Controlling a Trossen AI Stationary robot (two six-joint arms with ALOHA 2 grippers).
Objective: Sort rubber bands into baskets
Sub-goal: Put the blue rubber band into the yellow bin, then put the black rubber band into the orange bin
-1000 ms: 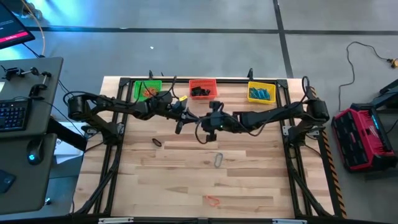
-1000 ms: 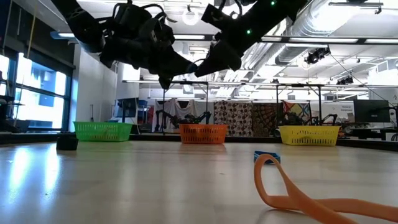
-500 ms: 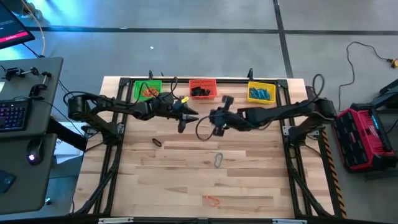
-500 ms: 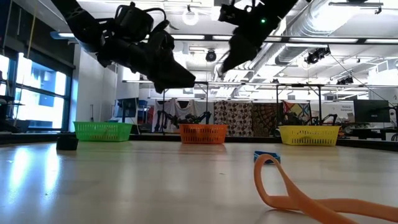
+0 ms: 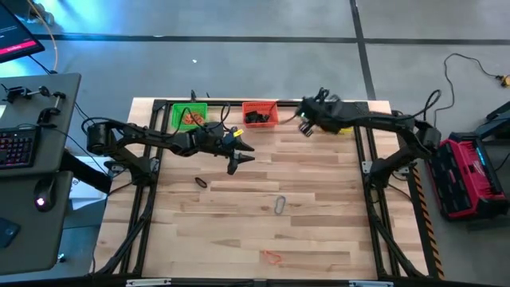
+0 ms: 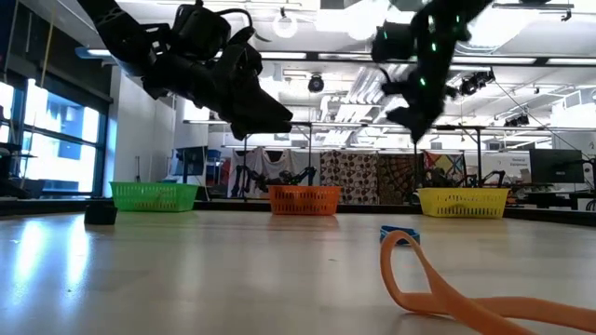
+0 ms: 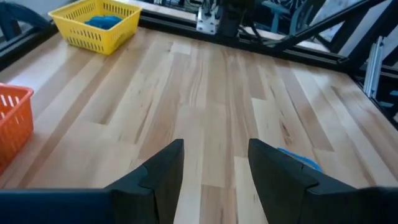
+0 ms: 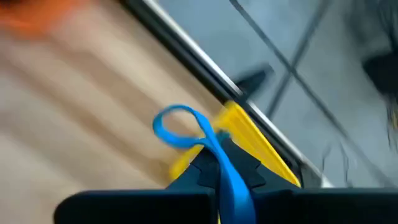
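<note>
Overhead, the right gripper (image 5: 305, 125) hangs between the red-orange basket (image 5: 260, 113) and the yellow basket (image 5: 344, 126), which its arm largely covers; its fingers are pinched together on a blue rubber band (image 8: 198, 140). The left gripper (image 5: 241, 152), fingers apart and empty, hovers below the green basket (image 5: 182, 115). A blurred blue band lies well below both.

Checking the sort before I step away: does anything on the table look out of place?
Yes: loose bands lie on the wooden table outside any basket: a black one, a blue one, an orange one. Baskets sit upright. The right hand pinches a blue band.
</note>
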